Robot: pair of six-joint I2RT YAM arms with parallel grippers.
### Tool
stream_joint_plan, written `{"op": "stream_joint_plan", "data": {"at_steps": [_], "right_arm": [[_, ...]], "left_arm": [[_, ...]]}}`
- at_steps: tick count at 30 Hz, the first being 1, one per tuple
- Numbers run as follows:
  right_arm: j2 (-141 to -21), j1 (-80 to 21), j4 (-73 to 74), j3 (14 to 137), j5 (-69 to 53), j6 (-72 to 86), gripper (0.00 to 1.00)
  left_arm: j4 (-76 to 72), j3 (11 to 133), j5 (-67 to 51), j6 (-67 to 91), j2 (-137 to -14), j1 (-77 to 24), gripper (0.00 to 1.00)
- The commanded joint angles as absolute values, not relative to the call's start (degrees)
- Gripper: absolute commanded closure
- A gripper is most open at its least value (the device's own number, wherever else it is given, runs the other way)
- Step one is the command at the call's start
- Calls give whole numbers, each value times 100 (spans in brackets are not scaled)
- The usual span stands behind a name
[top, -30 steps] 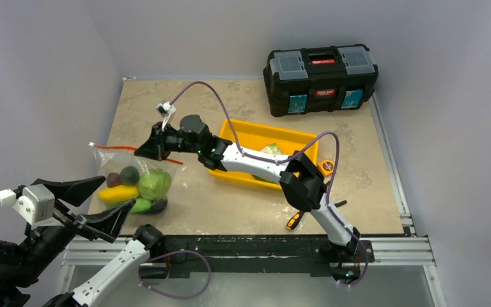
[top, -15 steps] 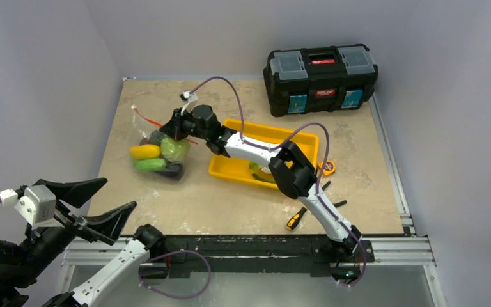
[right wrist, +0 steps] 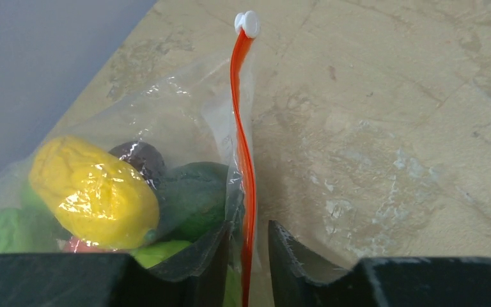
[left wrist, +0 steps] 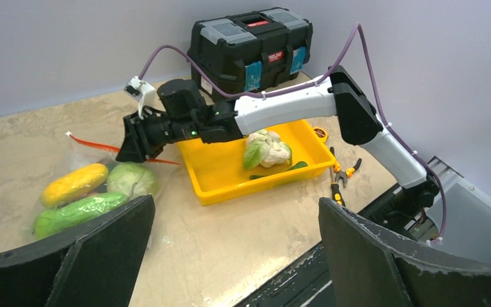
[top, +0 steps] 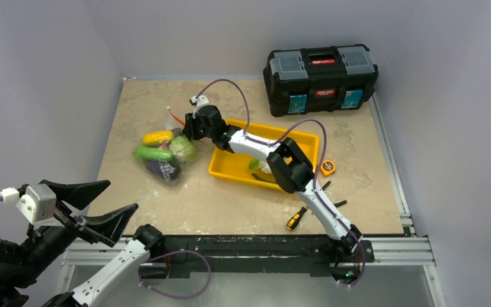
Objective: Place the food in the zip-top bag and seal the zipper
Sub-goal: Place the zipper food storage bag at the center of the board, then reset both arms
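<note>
The zip-top bag (top: 161, 153) is lying just left of the yellow tray (top: 230, 174), no longer at the table's near-left where it sat a moment ago. The right gripper (right wrist: 248, 231) has drawn back with it and is loosening, its jaws standing slightly apart with the zipper (right wrist: 245, 160) running between them, unpinched. The left gripper (top: 120, 195) is still hovering spread wide at the near-left corner, holding nothing. The bag's mouth is pointing toward the far side, its body trailing toward the near edge. The zipper's long axis is running straight away from the right fingers, ending at a white slider (right wrist: 248, 22).
</note>
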State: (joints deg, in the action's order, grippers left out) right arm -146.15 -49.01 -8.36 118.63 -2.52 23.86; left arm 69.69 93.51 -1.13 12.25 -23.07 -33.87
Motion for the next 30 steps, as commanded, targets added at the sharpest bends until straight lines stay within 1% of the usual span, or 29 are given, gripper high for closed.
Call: {"op": "stream_joint_plan", "data": {"at_steps": [1, 3, 7, 10, 13, 18, 20, 22, 24, 27, 30], "right_arm": [[-14242, -4935, -441, 12250, -18, 1834, 66], [-13980, -4939, -156, 12246, 122, 1690, 59], [-13433, -4939, 786, 12393, 735, 1276, 49], [-12824, -4948, 1455, 12202, 1283, 998, 45], [-11826, -4965, 1587, 11299, 1444, 909, 44], [-9640, -4968, 1510, 9245, 1691, 983, 39], [-8819, -4966, 1702, 8403, 1831, 1170, 34], [-7937, -4968, 1772, 7849, 1842, 1306, 30], [-7059, -4966, 1896, 7198, 1932, 1439, 25], [-5766, -4966, 2288, 6662, 2249, 1587, 17], [-4635, -4966, 2676, 6461, 2394, 1702, 4]], "left_arm": [[6914, 9317, -261, 1596, -2472, -3377, 0], [6866, 9299, -272, 1584, -2441, -3375, 0], [6626, 9176, -98, 1493, -2264, -3383, 0], [6488, 9081, 60, 1340, -2130, -3382, 0], [6335, 8945, 529, 1257, -1958, -3381, 1], [6145, 8669, 1293, 1210, -1752, -3381, 2], [5998, 8516, 1420, 1205, -1693, -3375, 2], [5808, 8355, 1456, 1225, -1664, -3377, 3], [5676, 8216, 1482, 1253, -1688, -3381, 3], [5572, 8074, 1579, 1283, -1786, -3382, 3], [5583, 8042, 1715, 1283, -1898, -3376, 4]]}}
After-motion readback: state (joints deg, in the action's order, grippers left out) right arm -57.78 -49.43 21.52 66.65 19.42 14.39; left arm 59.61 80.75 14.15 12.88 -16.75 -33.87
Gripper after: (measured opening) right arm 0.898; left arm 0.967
